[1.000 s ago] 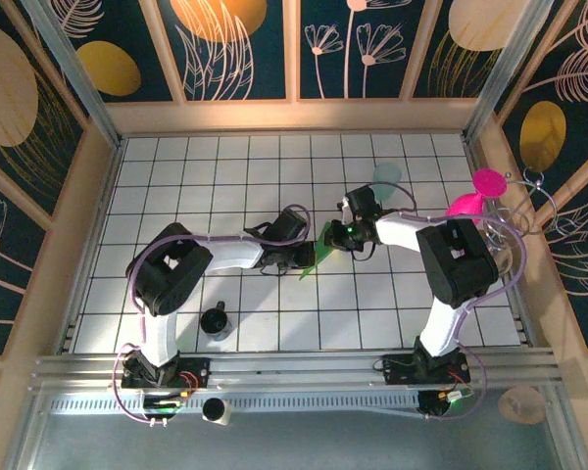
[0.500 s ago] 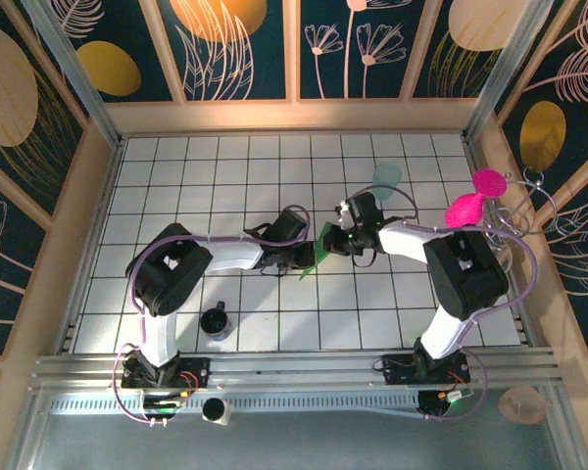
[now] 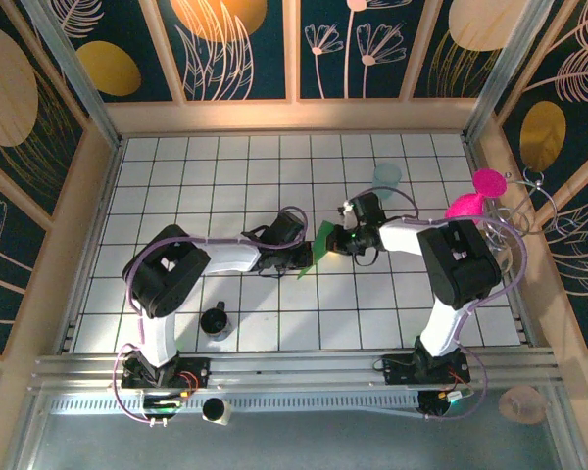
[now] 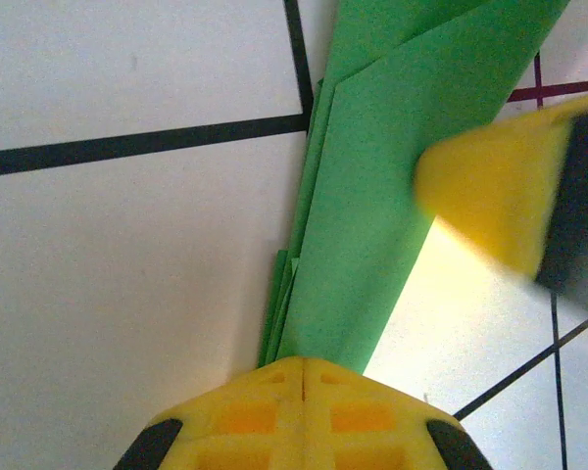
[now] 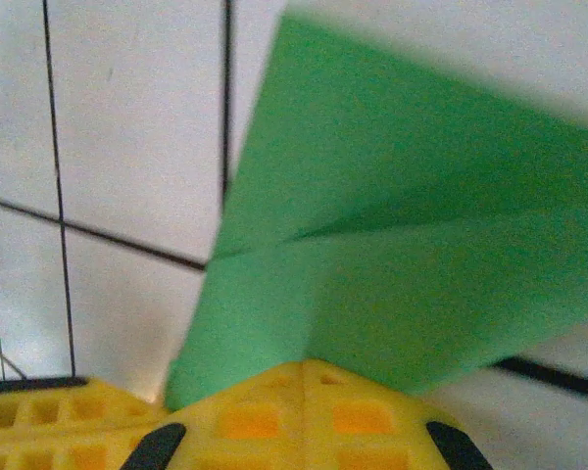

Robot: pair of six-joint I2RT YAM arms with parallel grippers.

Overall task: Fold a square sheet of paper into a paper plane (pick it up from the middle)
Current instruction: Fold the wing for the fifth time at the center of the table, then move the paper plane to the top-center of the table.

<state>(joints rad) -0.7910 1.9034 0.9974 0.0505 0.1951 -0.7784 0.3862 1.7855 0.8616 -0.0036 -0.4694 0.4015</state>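
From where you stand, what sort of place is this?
Probably a robot test booth: two arms bolted to a metal rail, a gridded white table, and patterned walls closing it in.

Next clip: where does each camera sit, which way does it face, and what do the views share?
Top external: above and behind the bases, looking down on the tiled table; both arms show.
Left wrist: on the left arm, facing along its shut jaws at the green paper.
Right wrist: on the right arm, facing its shut jaws gripping that paper.
Shared: all see the green paper.
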